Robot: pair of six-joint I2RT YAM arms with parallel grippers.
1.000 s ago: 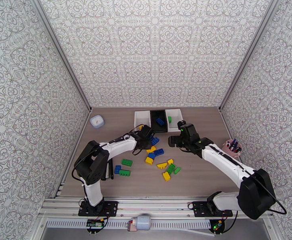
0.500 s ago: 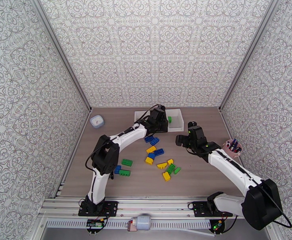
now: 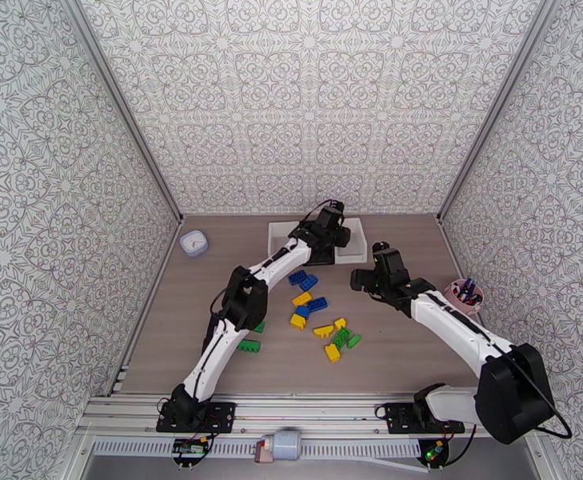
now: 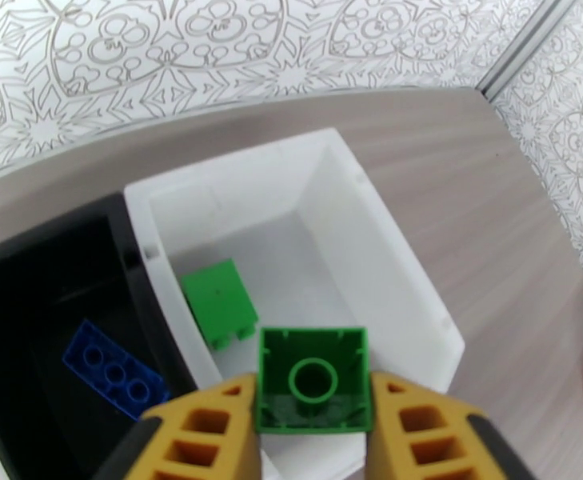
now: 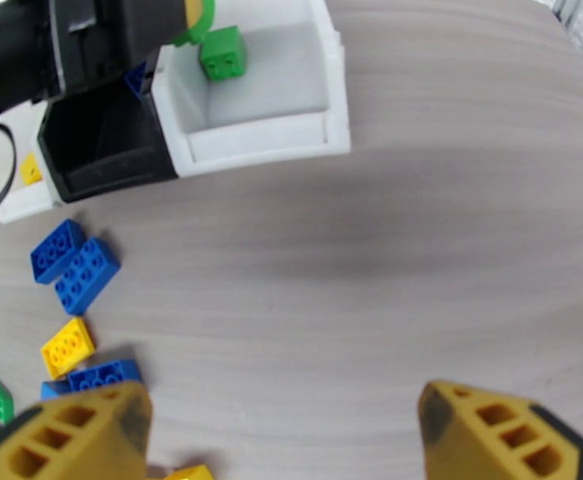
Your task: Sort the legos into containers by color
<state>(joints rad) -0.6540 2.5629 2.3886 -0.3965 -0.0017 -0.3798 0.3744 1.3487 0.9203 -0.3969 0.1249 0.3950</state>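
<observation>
Left pincer [image 4: 313, 411] squeezing a green lego [image 4: 313, 378], white bin [image 4: 407, 270] right under it with a second green lego [image 4: 219, 302] inside, right pincer [image 5: 283, 414] spread wide, holding nothing, loose legos [image 5: 75, 270] left of it.

The left arm [image 3: 279, 266] and right arm [image 3: 451, 322] are white shells between black joints, trailing thin black cables. The left claw [image 4: 313, 394] and right claw [image 5: 283, 426] have yellow, cut-out fingers [image 4: 211, 430].

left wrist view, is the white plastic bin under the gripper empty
No, a small green plastic brick lies on the floor of the white rectangular bin.
</observation>
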